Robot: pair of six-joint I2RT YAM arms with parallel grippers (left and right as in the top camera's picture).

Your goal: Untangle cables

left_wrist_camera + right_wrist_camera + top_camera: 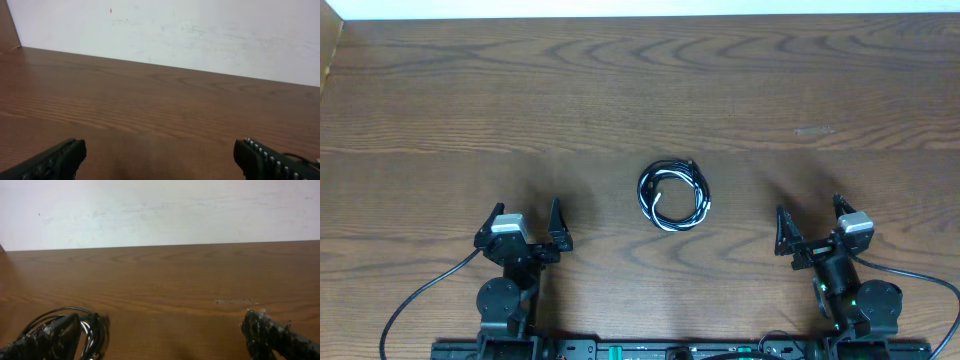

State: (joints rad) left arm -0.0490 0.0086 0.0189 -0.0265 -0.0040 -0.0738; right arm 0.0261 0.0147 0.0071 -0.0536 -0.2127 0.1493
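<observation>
Soft, even light falls on the table (640,90). Faint, diffuse shadows lie beside the left gripper (528,215) and right gripper (809,212).

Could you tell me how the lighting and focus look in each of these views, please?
Overhead: even, soft light, no glare; the cables look crisp, with faint shadows beside the left gripper and right gripper. Left wrist: fingertips dark and soft-edged, the wall bright. Right wrist: the cables slightly blurred at the bottom edge.
</observation>
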